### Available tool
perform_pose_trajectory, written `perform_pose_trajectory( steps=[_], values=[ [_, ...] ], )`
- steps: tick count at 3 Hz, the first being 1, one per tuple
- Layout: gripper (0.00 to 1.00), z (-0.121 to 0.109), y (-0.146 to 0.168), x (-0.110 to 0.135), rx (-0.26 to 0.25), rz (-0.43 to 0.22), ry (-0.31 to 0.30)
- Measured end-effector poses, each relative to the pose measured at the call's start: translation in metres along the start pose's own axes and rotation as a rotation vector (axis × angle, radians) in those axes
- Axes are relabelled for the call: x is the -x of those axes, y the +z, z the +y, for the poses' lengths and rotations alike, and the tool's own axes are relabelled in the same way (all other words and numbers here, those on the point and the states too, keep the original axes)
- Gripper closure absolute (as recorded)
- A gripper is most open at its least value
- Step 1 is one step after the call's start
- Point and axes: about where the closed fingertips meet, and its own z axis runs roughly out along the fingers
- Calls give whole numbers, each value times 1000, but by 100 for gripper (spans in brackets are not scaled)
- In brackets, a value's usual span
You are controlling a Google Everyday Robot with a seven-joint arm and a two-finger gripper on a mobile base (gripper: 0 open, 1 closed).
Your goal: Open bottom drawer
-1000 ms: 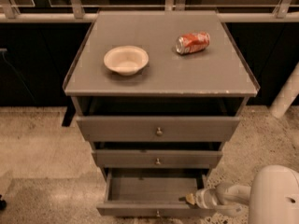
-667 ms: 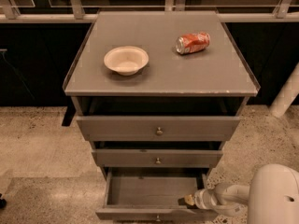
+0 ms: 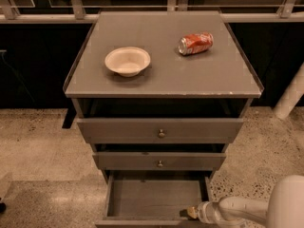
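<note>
Camera view shows us the bottom drawer (image 3: 152, 198) standing well out at the cabinet's foot, its plain grey inside bare. Our arm (image 3: 237, 209) reaches in low from the right, with the jaws at the drawer's front right corner, probably to haul on the rim. Whether they clench it, we cannot tell.

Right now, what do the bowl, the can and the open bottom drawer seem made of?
Bowl: probably paper or moulded pulp, matte cream. Can: probably aluminium, glossy red print, shiny silver end. Bottom drawer: perhaps painted wood or laminate, flat matte grey, no grain showing. The gripper sits at its front right corner.
</note>
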Motion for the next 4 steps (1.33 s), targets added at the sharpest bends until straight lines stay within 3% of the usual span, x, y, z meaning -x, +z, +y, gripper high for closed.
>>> perform_pose_trajectory(
  steps=[1, 2, 3, 4],
  values=[
    [100, 22, -17, 11, -31, -35, -88],
    [82, 71, -49, 36, -86, -102, -270],
    [58, 73, -54, 27, -135, -100, -287],
    [35, 73, -54, 28, -136, -101, -287]
  ],
)
